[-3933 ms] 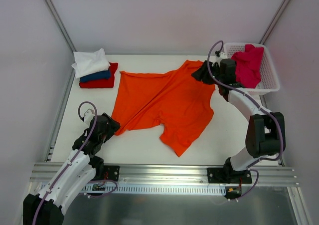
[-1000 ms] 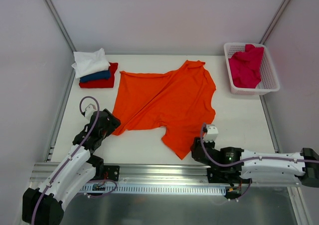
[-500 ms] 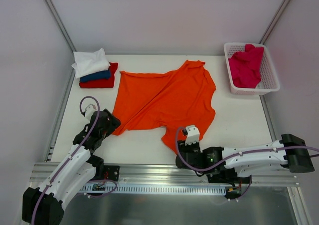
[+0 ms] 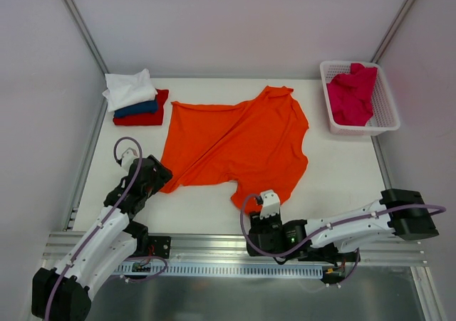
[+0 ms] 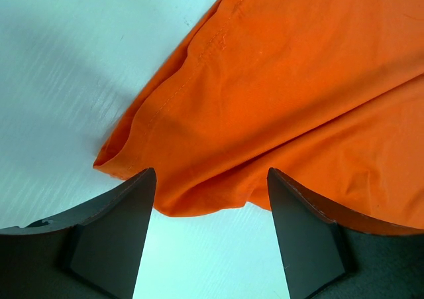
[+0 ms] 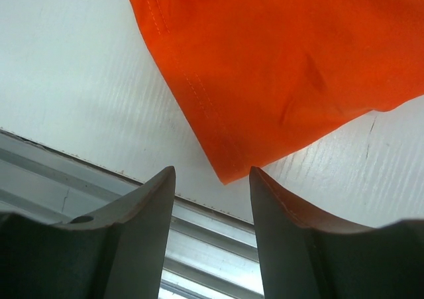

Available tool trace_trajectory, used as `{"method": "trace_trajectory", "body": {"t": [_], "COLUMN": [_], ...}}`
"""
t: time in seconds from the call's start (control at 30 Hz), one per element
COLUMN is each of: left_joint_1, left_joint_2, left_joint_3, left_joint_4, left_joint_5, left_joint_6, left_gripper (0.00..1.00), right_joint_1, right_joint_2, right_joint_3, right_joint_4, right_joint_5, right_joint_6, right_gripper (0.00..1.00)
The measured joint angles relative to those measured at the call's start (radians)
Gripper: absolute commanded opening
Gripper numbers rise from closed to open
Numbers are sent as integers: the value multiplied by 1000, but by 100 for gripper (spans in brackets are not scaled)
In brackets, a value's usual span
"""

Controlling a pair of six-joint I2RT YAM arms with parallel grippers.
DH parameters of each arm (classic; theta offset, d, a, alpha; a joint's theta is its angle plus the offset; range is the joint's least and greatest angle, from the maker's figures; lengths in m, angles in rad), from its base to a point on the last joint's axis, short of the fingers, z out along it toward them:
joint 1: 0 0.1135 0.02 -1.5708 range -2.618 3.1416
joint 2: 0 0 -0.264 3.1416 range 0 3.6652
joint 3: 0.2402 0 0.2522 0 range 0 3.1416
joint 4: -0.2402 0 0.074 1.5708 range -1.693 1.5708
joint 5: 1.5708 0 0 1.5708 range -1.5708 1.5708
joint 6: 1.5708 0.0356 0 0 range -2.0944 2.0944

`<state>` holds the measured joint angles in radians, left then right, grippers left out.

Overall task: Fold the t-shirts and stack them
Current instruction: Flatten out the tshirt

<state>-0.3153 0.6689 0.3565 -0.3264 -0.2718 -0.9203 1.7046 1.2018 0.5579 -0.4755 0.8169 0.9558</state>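
The large orange t-shirt (image 4: 235,146) lies spread and creased in the middle of the table. My left gripper (image 4: 158,179) stands open at its near-left corner, and in the left wrist view that corner (image 5: 132,160) lies just ahead of the open left gripper (image 5: 211,173). My right gripper (image 4: 256,227) is open at the shirt's lowest point, by the table's near edge. In the right wrist view the pointed hem (image 6: 225,176) sits between the tips of the right gripper (image 6: 212,171), not pinched. Folded white (image 4: 130,88), dark blue (image 4: 137,109) and red (image 4: 146,118) t-shirts are stacked at the back left.
A white lattice basket (image 4: 385,118) at the back right holds a crimson-pink t-shirt (image 4: 353,93). The metal rail (image 6: 199,233) of the table's near edge runs right under my right fingers. The right arm lies stretched along that edge.
The right arm has moved from the back right to the near edge, bringing its gripper to the orange shirt's bottom corner. The left arm and the shirt have stayed still.
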Motion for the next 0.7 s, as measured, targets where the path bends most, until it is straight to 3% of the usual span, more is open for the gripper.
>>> {"method": "trace_trajectory", "body": {"t": [0.5, 0.6, 0.7], "left_joint_1": [0, 0, 0], "left_joint_2": [-37, -37, -37], "left_joint_3": [0, 0, 0], "left_joint_4": [0, 0, 0], "left_joint_5": [1, 1, 1], "left_joint_6": [10, 13, 14], "left_gripper": [69, 69, 69], "right_joint_1": [2, 1, 2], "right_joint_2": [-19, -11, 2], "right_joint_3": [-143, -144, -145], "right_joint_4": [114, 132, 143], "right_joint_5": [13, 20, 31], "right_joint_6": [58, 58, 61], "right_gripper": [48, 41, 24]}}
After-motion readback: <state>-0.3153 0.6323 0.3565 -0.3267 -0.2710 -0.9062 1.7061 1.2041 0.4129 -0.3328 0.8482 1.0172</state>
